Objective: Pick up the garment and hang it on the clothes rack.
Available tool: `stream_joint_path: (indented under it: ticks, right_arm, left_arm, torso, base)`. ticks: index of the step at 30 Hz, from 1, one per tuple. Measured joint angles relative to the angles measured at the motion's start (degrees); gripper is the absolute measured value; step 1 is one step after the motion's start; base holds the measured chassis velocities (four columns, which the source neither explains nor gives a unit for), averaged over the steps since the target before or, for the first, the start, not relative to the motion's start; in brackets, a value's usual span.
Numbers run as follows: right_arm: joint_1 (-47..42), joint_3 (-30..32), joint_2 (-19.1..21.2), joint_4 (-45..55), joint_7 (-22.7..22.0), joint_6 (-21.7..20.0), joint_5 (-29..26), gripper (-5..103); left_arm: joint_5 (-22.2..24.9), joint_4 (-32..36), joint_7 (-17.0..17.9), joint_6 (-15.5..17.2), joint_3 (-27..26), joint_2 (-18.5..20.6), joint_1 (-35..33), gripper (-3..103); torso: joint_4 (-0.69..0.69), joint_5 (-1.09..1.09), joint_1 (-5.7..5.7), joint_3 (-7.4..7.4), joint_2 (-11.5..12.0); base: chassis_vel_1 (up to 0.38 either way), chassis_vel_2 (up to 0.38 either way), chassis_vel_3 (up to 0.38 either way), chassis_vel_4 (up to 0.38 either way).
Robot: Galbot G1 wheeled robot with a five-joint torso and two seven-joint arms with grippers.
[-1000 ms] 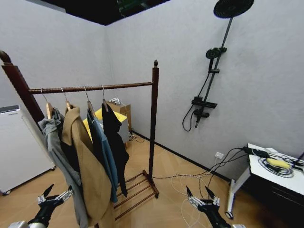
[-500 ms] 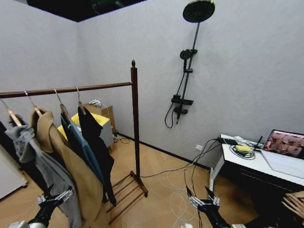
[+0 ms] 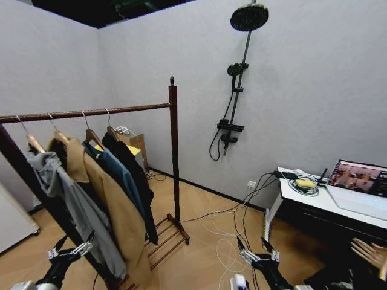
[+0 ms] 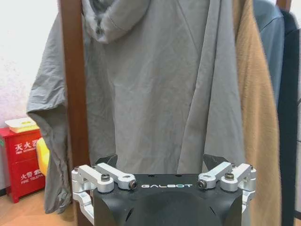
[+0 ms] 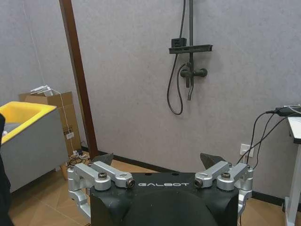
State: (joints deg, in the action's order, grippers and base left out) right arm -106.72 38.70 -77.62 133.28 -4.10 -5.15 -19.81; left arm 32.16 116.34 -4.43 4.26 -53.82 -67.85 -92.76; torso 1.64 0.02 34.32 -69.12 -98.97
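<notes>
The clothes rack point(image 3: 174, 157) is dark reddish-brown wood with one rail and a slatted low shelf. Several garments hang on it: a grey hoodie point(image 3: 72, 205), a tan long coat point(image 3: 112, 211), a teal-blue jacket point(image 3: 120, 175) and, nearest the right post, the black garment point(image 3: 139, 181) on its hanger. My left gripper point(image 3: 69, 249) is open, low in front of the hoodie point(image 4: 155, 84), and holds nothing. My right gripper point(image 3: 257, 251) is open too, low over the floor to the right of the rack. The right wrist view shows the rack's post point(image 5: 77, 80).
A black shower fixture point(image 3: 233, 78) hangs on the far wall. A white desk point(image 3: 314, 202) with a laptop point(image 3: 363, 178) stands at the right, and cables point(image 3: 224, 235) lie on the floor. A cardboard box point(image 3: 138, 144) sits behind the rack. There is a red box point(image 4: 21, 160) beside the post.
The whole picture has shifted, so the camera has turned right. Both grippers hold the same low, open pose. The garments hang as before.
</notes>
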Motion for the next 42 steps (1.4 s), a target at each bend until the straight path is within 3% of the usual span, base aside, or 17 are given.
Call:
stream_joint_path:
  ticks: [13, 42]
  right_arm:
    - [0.0, 0.0, 0.0, 0.0, 0.0, 0.0, 0.0, 100]
    - [0.0, 0.0, 0.0, 0.0, 0.0, 0.0, 0.0, 100]
  left_arm:
    - [0.0, 0.0, 0.0, 0.0, 0.0, 0.0, 0.0, 100]
    - [0.0, 0.0, 0.0, 0.0, 0.0, 0.0, 0.0, 100]
  torso:
    - [0.00, -0.02, -0.07, 0.02, 0.0]
    - [0.01, -0.02, 0.00, 0.00, 0.0]
  base:
    - [0.147, -0.163, -0.182, 0.186]
    - [-0.095, -0.074, -0.060, -0.095]
